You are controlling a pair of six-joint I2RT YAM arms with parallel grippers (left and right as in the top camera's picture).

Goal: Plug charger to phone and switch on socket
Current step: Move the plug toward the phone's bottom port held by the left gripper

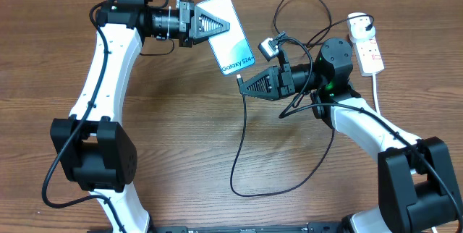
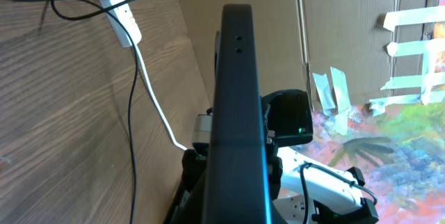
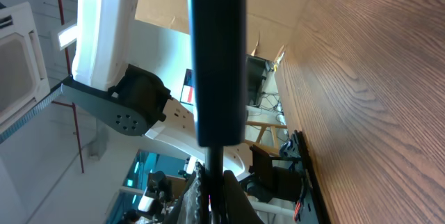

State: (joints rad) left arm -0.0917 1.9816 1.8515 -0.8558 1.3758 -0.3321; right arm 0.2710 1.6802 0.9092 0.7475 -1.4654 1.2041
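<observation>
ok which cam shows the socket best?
Overhead: the socket shows whole, top face up, with its red marks visible. The left wrist view catches it at a slant in the top-left corner, cut off by the frame edge. The right wrist view doesn't show it.

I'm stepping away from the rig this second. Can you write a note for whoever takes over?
Left fingers: shut on the phone, screen up.
Right fingers: shut on the charger near its connector tip, at the phone's lower edge.
The charger's plug end sits in the socket.
Done: phone gripped, tip at the phone; whether it is seated cannot be told.
Left: confirm the connection, switch on the socket.
</observation>
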